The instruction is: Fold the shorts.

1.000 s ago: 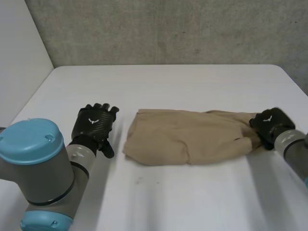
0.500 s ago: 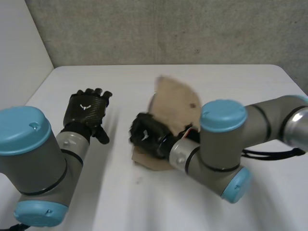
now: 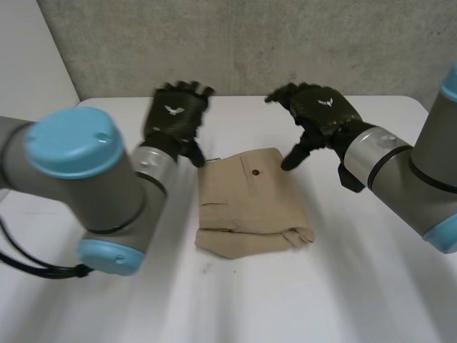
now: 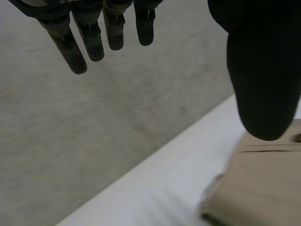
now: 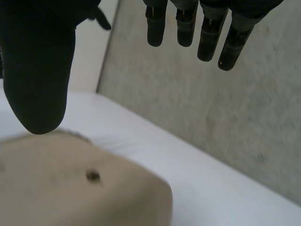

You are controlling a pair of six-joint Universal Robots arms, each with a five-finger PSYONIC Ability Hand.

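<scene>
While the tan shorts [image 3: 250, 204] lie folded into a compact block near the middle of the white table [image 3: 357, 300], both of the robot's black hands hover over the bundle's far edge, and neither holds anything. The left hand [image 3: 175, 113] hangs above the far left corner. Its wrist view shows the fingers [image 4: 77, 44] straight and spread, with the thumb [image 4: 263, 70] set well apart from them over the cloth. The right hand [image 3: 319, 108] is poised at the far right corner, with fingers [image 5: 209, 33] loosely extended and thumb [image 5: 40, 66] pointing down at the fabric, with nothing pinched. A small dark button [image 3: 255, 172] shows on the top layer close to the far edge, between the two hands. Along the near edge the layers form a thicker roll that bulges at the near right corner. A grey concrete wall [image 3: 250, 43] stands behind the table.
</scene>
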